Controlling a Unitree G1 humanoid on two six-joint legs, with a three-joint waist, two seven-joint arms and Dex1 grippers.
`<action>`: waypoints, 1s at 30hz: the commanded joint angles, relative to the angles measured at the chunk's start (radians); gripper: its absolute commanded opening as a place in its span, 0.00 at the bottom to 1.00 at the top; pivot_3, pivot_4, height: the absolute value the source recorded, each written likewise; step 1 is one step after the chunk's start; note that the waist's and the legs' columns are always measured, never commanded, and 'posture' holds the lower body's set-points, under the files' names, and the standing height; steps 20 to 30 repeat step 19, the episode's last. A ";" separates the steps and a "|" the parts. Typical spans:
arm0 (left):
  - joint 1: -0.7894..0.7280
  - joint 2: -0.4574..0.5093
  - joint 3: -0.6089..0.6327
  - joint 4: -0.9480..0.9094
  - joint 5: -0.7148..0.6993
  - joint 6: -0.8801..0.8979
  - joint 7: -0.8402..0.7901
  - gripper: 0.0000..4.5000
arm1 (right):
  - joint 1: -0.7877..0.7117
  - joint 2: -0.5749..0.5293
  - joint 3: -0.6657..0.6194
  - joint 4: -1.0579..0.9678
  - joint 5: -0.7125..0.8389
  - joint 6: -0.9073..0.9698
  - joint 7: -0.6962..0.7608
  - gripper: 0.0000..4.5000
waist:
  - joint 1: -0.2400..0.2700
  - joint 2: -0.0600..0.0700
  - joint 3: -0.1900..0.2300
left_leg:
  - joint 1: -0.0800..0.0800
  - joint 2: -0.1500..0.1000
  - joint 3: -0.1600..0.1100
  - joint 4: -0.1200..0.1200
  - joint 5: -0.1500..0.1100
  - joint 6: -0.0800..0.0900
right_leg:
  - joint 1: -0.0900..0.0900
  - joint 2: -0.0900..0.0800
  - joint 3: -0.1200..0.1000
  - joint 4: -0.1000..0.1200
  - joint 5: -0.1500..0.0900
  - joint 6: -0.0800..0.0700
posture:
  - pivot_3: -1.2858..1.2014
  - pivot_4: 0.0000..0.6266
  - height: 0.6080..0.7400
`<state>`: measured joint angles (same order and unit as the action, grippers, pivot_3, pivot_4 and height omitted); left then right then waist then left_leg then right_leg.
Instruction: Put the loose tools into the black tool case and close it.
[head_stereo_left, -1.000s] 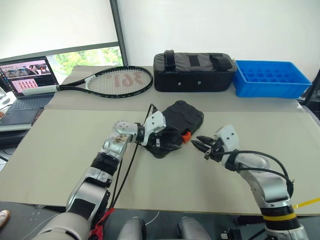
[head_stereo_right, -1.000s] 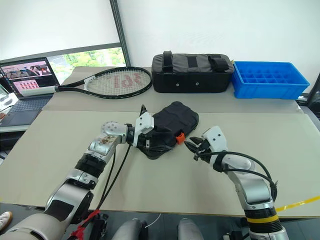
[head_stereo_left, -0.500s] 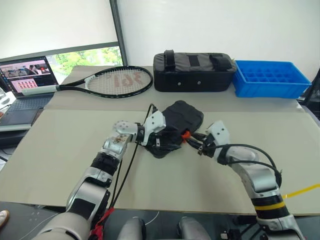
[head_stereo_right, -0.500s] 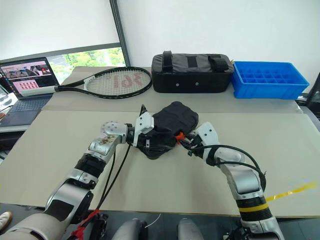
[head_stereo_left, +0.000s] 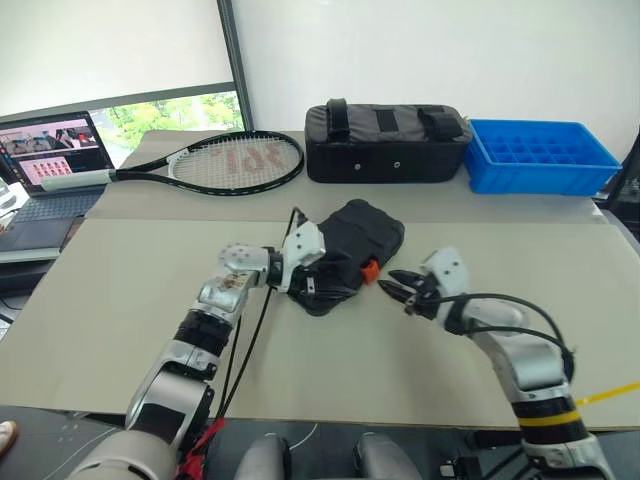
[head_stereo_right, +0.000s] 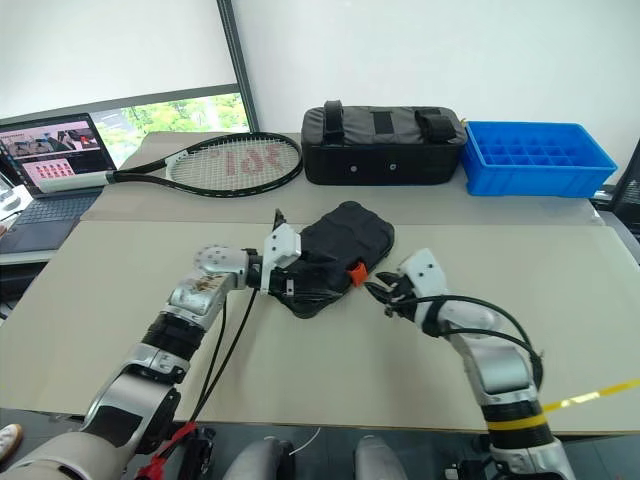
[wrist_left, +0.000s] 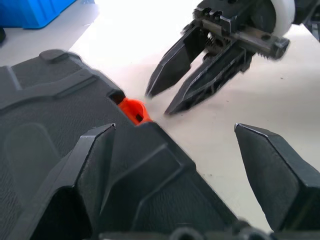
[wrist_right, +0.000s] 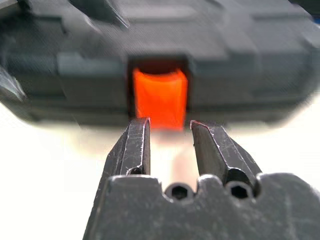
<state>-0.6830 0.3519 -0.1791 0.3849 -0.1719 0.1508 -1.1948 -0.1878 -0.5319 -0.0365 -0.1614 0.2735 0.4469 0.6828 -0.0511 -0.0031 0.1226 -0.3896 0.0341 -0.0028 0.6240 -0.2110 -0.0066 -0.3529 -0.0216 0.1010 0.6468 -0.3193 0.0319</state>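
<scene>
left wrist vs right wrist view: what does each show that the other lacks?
Left wrist: the left gripper, its fingers wide apart over the black tool case, plus the right gripper from outside, apart from the case, and a corner of the blue crate. Right wrist: the latch head-on between its narrowly parted fingers. Both: the closed case and its orange latch.
</scene>
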 joint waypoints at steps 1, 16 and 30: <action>0.058 0.066 0.113 -0.138 -0.079 0.103 0.058 0.91 | 0.055 -0.059 -0.101 -0.066 0.098 -0.043 0.106 0.47 | 0.000 0.000 0.001 | 0.000 0.000 0.000 0.000 0.000 0.000 | 0.000 0.000 0.000 0.000 0.000 0.000 | 0.52 0.24 0.75; 0.670 0.241 0.362 -0.508 -0.091 0.162 0.322 0.91 | 0.157 -0.177 -0.289 0.334 0.127 -0.468 0.410 0.98 | 0.016 -0.005 0.004 | 0.002 0.000 0.002 -0.005 0.000 0.000 | 0.002 -0.008 -0.001 -0.005 0.003 -0.006 | 0.52 0.24 0.75; 0.689 0.242 0.349 -0.508 -0.090 0.143 0.333 0.91 | 0.142 -0.180 -0.287 0.382 0.124 -0.504 0.430 0.98 | 0.015 -0.005 0.004 | 0.002 0.000 0.003 -0.005 0.000 0.000 | 0.001 -0.008 -0.001 -0.005 0.003 -0.007 | 0.52 0.24 0.75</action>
